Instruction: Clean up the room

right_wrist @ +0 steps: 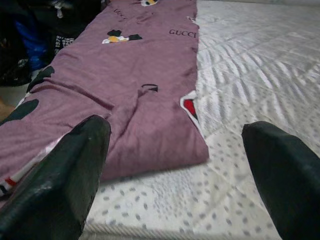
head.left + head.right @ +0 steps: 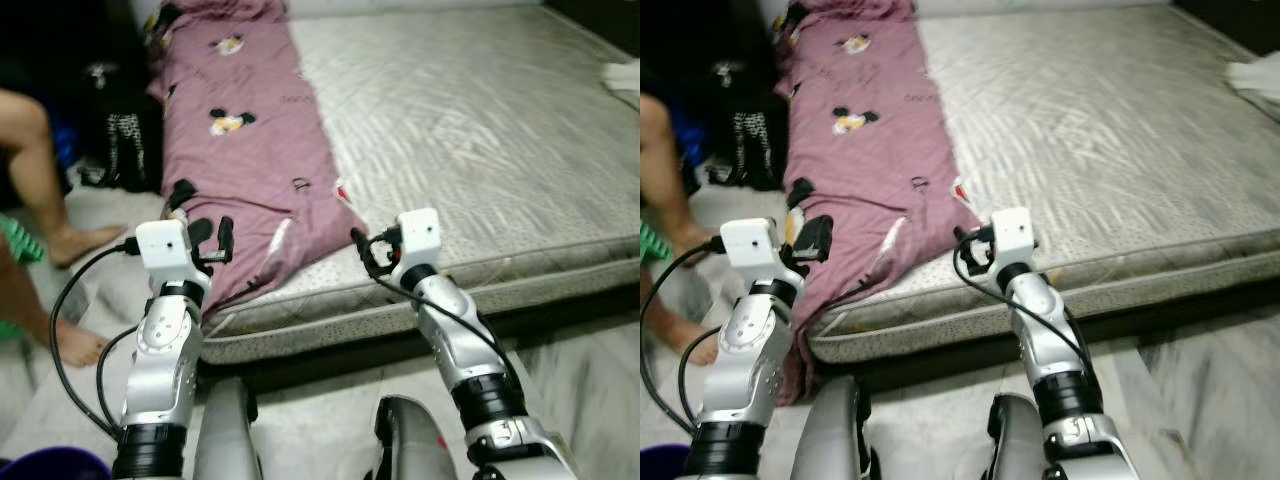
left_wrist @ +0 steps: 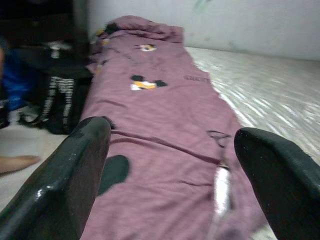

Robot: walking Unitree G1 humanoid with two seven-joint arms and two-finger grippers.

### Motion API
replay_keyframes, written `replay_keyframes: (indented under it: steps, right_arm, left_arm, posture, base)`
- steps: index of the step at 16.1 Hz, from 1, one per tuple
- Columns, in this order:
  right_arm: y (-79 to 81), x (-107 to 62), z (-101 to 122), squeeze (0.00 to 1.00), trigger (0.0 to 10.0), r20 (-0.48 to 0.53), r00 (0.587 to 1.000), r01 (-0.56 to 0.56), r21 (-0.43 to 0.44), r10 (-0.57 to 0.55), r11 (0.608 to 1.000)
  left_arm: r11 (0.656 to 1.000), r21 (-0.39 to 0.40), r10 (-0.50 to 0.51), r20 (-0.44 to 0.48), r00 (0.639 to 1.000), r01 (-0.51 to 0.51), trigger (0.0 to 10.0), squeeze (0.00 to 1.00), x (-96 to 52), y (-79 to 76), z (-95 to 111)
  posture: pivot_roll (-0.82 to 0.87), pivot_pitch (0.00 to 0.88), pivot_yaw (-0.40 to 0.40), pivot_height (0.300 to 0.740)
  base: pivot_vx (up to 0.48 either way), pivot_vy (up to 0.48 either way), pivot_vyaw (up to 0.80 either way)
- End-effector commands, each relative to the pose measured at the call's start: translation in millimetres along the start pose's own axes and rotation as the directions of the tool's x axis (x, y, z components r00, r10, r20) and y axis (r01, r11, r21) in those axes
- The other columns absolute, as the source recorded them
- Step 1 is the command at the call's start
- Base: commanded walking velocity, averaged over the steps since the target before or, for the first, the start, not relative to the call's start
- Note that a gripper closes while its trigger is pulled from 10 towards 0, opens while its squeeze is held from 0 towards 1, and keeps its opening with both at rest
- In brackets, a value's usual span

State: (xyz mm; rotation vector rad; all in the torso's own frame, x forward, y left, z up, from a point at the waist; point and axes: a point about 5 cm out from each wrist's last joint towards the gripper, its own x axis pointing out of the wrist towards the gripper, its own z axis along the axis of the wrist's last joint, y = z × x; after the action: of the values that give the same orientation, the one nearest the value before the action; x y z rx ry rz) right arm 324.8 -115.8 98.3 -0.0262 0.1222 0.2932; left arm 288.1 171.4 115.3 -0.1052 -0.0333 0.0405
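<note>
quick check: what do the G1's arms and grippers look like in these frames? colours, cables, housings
Two silver, segmented metal arms with black joint bands. Each wrist carries a white boxy housing. Black cables loop from both wrists, the left one long and slack. The left gripper and right gripper have glossy black rounded fingers; both sets of jaws stand open.

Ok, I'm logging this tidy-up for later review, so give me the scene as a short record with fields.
setting: bedroom, robot standing at the foot edge of a bare mattress
main item: purple blanket with cartoon prints, spread along the mattress's left side, its end drooping over the edge
left gripper: open, raised over the blanket's near end
right gripper: open, raised by the blanket's near corner
holding: nothing
bystander: a person's bare legs on the floor at left
other: dark bags beside the mattress
</note>
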Motion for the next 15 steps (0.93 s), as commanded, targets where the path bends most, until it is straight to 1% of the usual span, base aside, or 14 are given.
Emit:
replay_keyframes:
  steps: [1,3,12,15]
  right_arm:
    - [3.4,1.2,2.7,0.00,10.0,0.010,1.000,-0.014,0.001,0.014,1.000]
    - [3.2,1.3,2.5,0.00,10.0,0.009,1.000,-0.010,0.006,0.010,1.000]
    - [3.5,1.6,2.4,0.00,10.0,0.008,1.000,-0.014,0.004,0.014,1.000]
    - [3.5,1.5,2.8,0.00,10.0,0.011,1.000,-0.016,0.000,0.016,1.000]
  left_arm:
    - [1.000,0.009,-0.001,0.013,1.000,0.000,10.0,0.00,-0.2,2.0,3.6]
    - [1.000,0.009,-0.004,0.011,1.000,0.004,10.0,0.00,0.5,1.3,3.4]
    - [1.000,0.008,-0.013,-0.004,1.000,0.013,10.0,0.00,0.6,-0.2,0.9]
    - [1.000,0.007,-0.011,-0.011,1.000,0.011,10.0,0.00,1.0,-0.5,-0.3]
  posture:
    - [-0.10,0.022,-0.002,0.592]
    - [-0.10,0.021,0.000,0.592]
    - [-0.11,0.023,-0.001,0.592]
    - [-0.11,0.023,-0.001,0.592]
  base:
    - [0.292,0.000,0.42]
    - [0.281,0.000,0.59]
    - [0.270,0.000,0.00]
    - [0.000,0.000,0.52]
